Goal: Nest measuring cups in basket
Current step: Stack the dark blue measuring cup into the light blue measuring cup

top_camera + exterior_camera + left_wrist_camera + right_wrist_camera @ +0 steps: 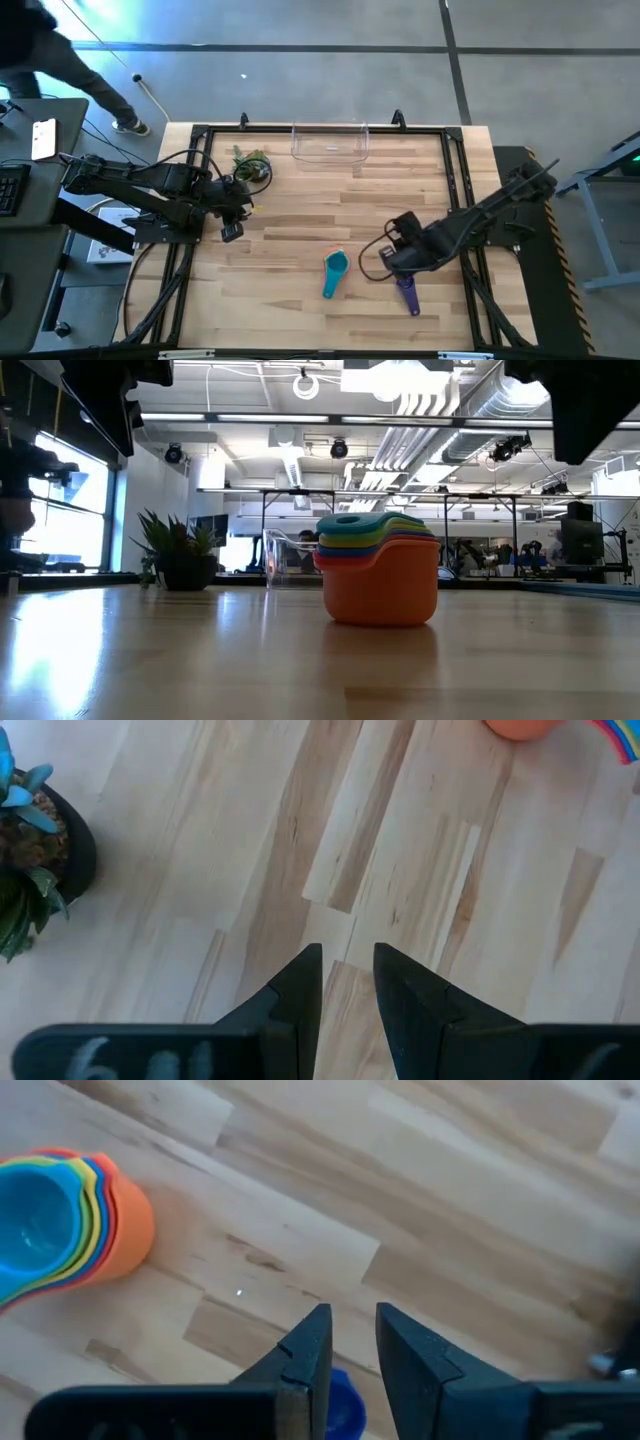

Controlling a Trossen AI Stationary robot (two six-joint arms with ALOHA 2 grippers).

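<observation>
All the measuring cups but the purple one sit nested in one stack on the table, well apart from the clear basket at the far edge. Both the left pincer and right pincer hover slightly parted, empty

Left gripper fingers slightly apart above bare table, potted plant nearby

The pale wooden plank tabletop has a smooth, lightly glossy finish with visible grain. The nested stack of coloured measuring cups is smooth, satin plastic. At 12 o'clock, the clear rectangular plastic basket is transparent and glossy. Each claw's fingers are matt black plastic.
</observation>
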